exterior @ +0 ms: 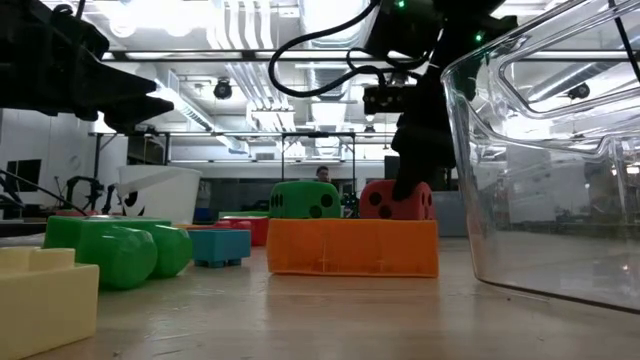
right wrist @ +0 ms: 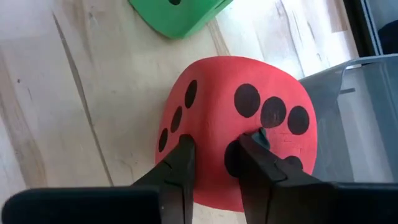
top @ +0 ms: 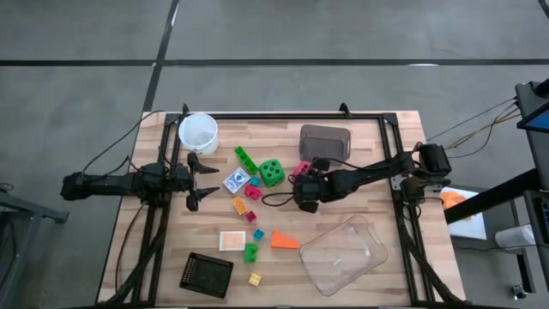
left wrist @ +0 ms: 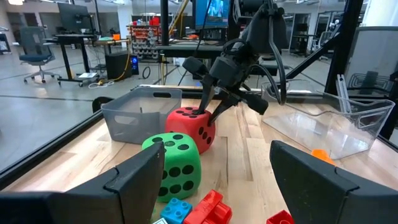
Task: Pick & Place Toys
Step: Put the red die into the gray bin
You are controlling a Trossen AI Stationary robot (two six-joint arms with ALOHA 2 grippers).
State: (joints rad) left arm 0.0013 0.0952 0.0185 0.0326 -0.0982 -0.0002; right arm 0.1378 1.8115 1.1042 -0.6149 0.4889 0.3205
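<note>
Pinching fingers of the right gripper point(right wrist: 214, 165) are seen pressed into the soft top of the red die point(right wrist: 239, 124), drawn close together with a fold of the die's surface squeezed between them. In the high view the right gripper point(top: 306, 190) lies just right of centre, with the red die point(top: 302, 170) partly hidden beneath it, beside the grey bin point(top: 325, 142). The green die point(top: 272, 172) sits just left of it, apart from the gripper. The left gripper point(top: 197, 180) is held at centre left below the white cup point(top: 198, 133), its fingers spread wide with nothing between them. An orange wedge point(top: 284, 239) rests lower centre, near the clear plastic tray point(top: 343, 254) at lower right.
</note>
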